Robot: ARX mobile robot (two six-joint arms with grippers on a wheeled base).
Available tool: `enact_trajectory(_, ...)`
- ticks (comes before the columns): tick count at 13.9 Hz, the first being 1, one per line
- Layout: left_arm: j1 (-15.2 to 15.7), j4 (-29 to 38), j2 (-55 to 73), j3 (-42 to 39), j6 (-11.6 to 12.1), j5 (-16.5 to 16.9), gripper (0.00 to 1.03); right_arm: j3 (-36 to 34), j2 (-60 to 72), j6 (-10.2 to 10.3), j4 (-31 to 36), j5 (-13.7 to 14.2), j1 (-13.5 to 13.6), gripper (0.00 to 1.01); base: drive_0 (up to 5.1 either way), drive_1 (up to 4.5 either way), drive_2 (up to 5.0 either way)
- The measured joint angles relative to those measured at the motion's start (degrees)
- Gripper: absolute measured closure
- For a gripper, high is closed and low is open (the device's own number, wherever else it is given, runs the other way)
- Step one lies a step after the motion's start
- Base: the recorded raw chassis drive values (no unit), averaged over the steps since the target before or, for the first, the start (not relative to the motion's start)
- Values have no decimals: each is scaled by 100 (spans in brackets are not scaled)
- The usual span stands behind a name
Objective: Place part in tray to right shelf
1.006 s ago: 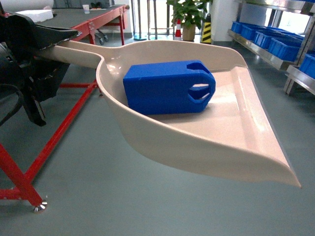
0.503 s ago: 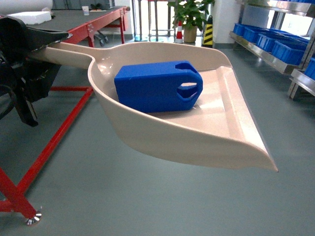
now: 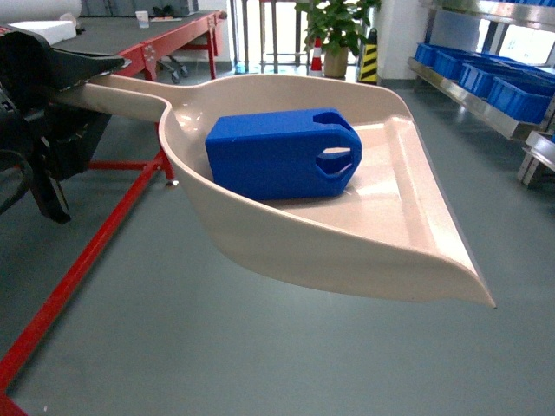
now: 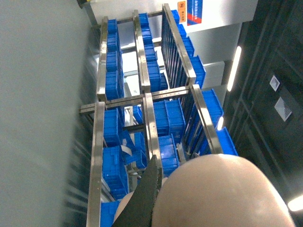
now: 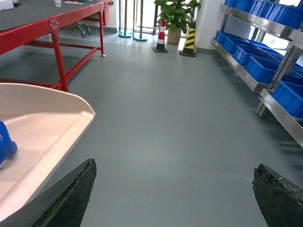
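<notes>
The beige tray [image 3: 408, 234] hangs in the air across the head view, and the blue part [image 3: 282, 154] lies inside it on its side, chamfered end toward the flat lip. My left gripper [image 3: 82, 76] is shut on the tray's handle at the far left. In the left wrist view one black finger [image 4: 147, 198] presses against the tray's rounded underside [image 4: 218, 194]. My right gripper [image 5: 175, 196] is open over bare floor, with the tray's lip [image 5: 42, 137] and a sliver of the part [image 5: 5, 144] to its left. The right shelf [image 3: 464, 94] stands far off at the right edge.
A red-framed table [image 3: 156, 48] runs along the left, its brace [image 3: 78, 269] slanting across the floor. Blue crates [image 5: 258, 66] fill the steel shelf lanes on the right. A potted plant [image 5: 174, 19], a cone and a striped bollard [image 5: 189, 40] stand at the far end of grey floor.
The background has shifted: the red table's foot has slid out at the lower left and the shelf has drifted toward the right edge. The tray sits at about the same height, the part still inside.
</notes>
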Motion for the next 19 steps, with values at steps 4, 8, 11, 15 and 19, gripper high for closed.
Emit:
enact_trajectory(4, 0, -2, 0, -2, 0, -17, 89, 0, 4, 0, -7, -2, 2, 3, -6, 428, -439)
enact_trajectory(8, 0, -26, 2, -2, -2, 4, 89, 0, 0, 0, -13, -2, 2, 3, -12, 421, -446)
enact_trajectory(11, 0, 9, 2, 0, -4, 2, 89, 0, -7, 0, 13, -2, 2, 3, -9, 424, -442)
enact_trajectory(15, 0, 11, 2, -2, -2, 0, 89, 0, 0, 0, -2, -2, 2, 3, 3, 437, -430)
enact_trajectory(19, 0, 15, 2, 0, -4, 0, 89, 0, -4, 0, 13, -4, 2, 3, 1, 434, -432)
